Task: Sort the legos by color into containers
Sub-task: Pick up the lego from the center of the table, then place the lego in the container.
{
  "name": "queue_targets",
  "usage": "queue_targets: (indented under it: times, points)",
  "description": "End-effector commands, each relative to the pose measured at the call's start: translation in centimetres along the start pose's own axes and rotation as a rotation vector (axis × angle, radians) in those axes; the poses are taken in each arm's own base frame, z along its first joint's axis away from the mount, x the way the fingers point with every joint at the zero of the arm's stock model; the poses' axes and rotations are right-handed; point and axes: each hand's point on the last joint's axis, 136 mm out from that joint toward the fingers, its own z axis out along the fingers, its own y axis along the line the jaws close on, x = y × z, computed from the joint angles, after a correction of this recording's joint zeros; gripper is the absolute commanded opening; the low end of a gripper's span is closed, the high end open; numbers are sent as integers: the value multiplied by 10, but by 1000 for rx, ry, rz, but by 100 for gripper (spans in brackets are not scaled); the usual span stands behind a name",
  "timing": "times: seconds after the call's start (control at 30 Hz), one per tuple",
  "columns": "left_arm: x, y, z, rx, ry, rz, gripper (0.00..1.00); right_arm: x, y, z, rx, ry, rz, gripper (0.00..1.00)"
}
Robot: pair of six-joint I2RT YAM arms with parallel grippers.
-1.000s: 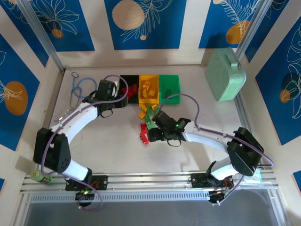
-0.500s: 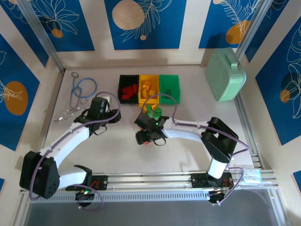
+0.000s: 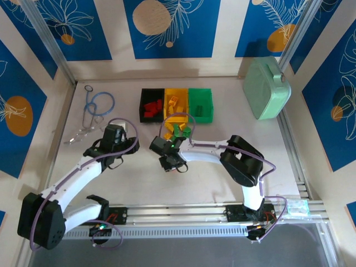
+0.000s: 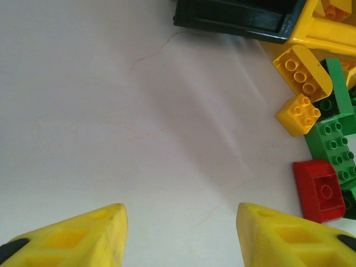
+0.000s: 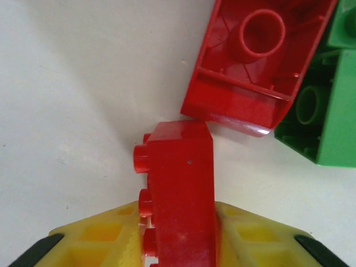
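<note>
Black (image 3: 151,104), yellow (image 3: 176,104) and green (image 3: 201,104) bins stand side by side at the back, each holding bricks. Loose legos (image 3: 179,131) lie piled just in front of them. My right gripper (image 3: 168,162) (image 5: 181,222) sits at the pile's near-left edge, shut on a red brick (image 5: 181,183) held on edge with its studs pointing left. An upturned red brick (image 5: 256,61) and a green brick (image 5: 325,125) lie just beyond it. My left gripper (image 3: 130,144) (image 4: 179,225) is open over bare table, left of the pile. Its view takes in yellow bricks (image 4: 303,72), a green brick (image 4: 334,144) and a red brick (image 4: 317,189).
A large mint-green case (image 3: 267,89) lies at the back right. A blue cord loop and small metal parts (image 3: 92,111) lie at the back left. The black bin's corner (image 4: 233,16) and the yellow bin's edge (image 4: 328,33) show ahead of my left gripper.
My left arm has drawn back from the black bin toward the near left, open. My right gripper has slid left along the pile's near edge and closed on the red brick.
</note>
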Motion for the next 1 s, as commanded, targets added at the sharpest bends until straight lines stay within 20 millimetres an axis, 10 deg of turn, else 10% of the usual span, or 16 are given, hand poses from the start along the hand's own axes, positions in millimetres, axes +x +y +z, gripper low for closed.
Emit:
queue_targets:
  times: [0.0, 0.57, 0.97]
  points:
    - [-1, 1, -7, 2, -23, -22, 54, -12, 2, -14, 23, -31, -6, 31]
    - [15, 10, -33, 14, -53, -49, 52, -151, 7, -76, -127, -245, -3, 20]
    - [27, 13, -44, 31, -59, -73, 52, -268, -22, -72, -160, -353, 44, 22]
